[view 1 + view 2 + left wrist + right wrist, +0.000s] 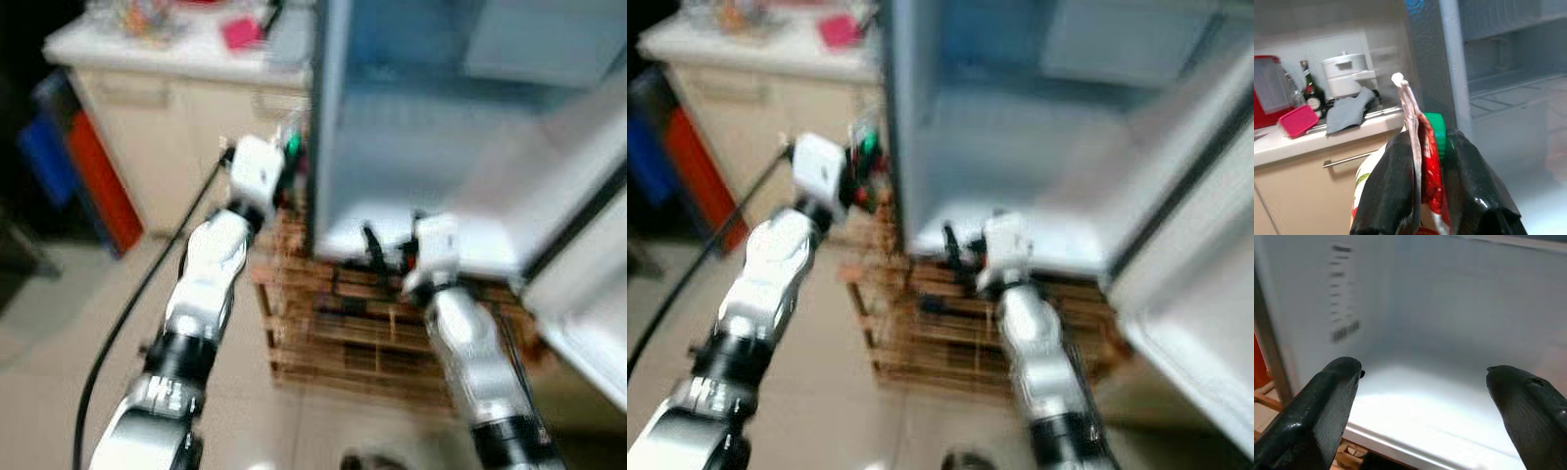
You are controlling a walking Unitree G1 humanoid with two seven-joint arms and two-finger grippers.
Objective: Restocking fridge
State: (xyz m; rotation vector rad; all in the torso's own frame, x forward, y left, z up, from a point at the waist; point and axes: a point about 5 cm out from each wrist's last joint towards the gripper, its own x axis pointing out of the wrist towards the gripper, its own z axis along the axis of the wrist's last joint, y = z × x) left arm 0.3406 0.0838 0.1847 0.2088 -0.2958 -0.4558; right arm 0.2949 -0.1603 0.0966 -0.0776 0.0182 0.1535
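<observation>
Our left gripper [1432,196] is clamped on a red-and-white packet [1422,161] beside the open fridge [411,147], which stands on a wooden pallet [343,333]. Our right gripper [1425,396], fingers spread apart, faces the fridge's white floor [1420,401]. A kitchen counter [1317,139] runs left.

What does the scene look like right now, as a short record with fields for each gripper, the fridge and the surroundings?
left gripper: shut on a red and white packet with a green cap, held beside the fridge's left wall
right gripper: open, holding nothing, pointed into the bottom compartment
fridge: door open, bottom compartment floor bare where visible
wooden pallet: under the fridge
counter: left of the fridge, with a pink box, grey cloth, white pot and bottle
</observation>
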